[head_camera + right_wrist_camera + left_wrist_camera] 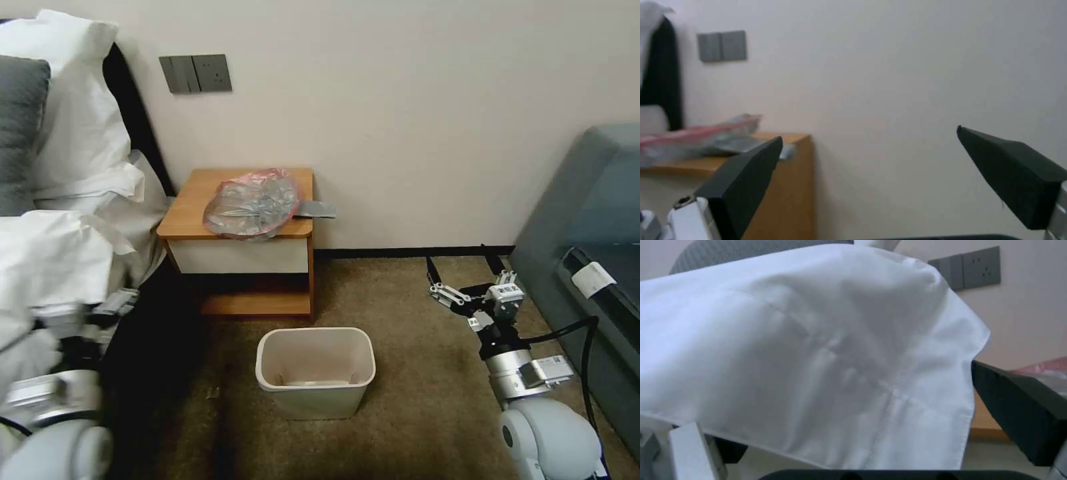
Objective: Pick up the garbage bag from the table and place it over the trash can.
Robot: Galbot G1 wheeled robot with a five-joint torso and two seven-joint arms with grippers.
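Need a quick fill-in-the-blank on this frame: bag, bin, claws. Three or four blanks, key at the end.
1. The garbage bag lies on the ____.
2. The trash can stands on the carpet, ____ of any bag.
3. The right claw hangs over the carpet with its fingers ____.
4. The left claw sits against the white ____.

Missing words: table; empty; open; bedding

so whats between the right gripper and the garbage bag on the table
In the head view, nothing: bare brown carpet and open air separate the open right gripper from the garbage bag on the table. The trash can stands nearer, off that line.
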